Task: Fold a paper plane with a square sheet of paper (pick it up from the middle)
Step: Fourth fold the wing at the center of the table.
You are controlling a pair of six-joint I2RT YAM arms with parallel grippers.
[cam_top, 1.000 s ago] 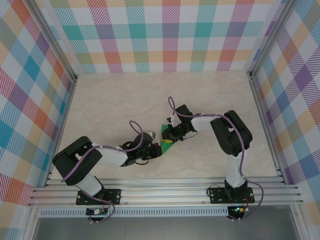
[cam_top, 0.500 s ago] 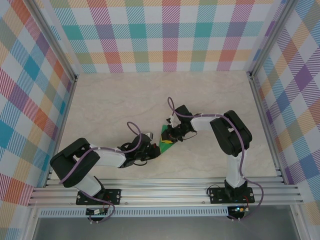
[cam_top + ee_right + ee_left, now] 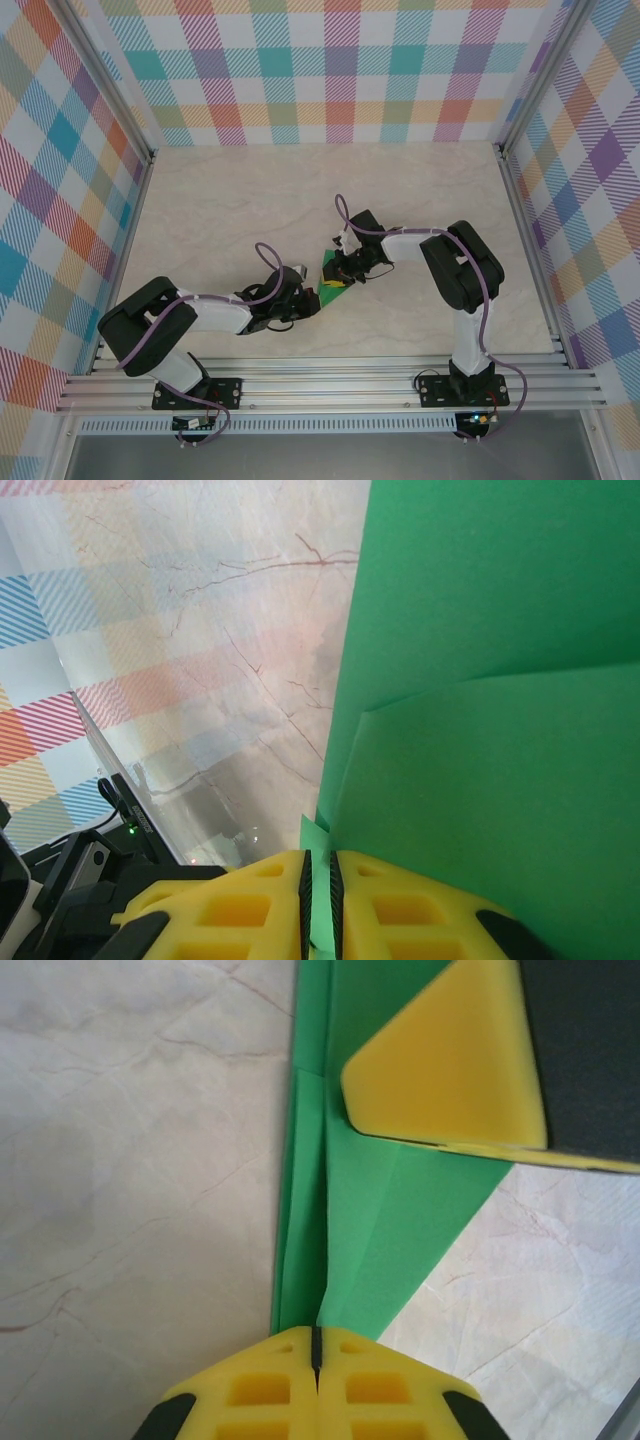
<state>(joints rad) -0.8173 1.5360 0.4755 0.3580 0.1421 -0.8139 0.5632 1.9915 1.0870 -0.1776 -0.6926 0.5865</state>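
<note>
The square sheet of paper (image 3: 329, 270) is bright green and folded into a narrow creased shape, held low over the table's middle. In the left wrist view the paper (image 3: 390, 1220) runs up from my left gripper (image 3: 316, 1340), with its centre crease meeting the closed seam of the yellow fingers. My right gripper (image 3: 320, 870) is slightly open around a thin strip of the paper (image 3: 500, 680), green showing between its pads. One yellow right finger (image 3: 450, 1060) lies over the paper's far end. From above, the left gripper (image 3: 316, 294) and right gripper (image 3: 340, 280) face each other across the paper.
The beige marble table (image 3: 230, 200) stretches bare behind and to both sides. Plaid walls (image 3: 330, 70) and aluminium rails (image 3: 330, 385) fence it in. Purple cables loop over both arms.
My left arm's elbow has drifted slightly left. The paper and both grippers stay almost where they were, the left still closed and the right still slightly open.
</note>
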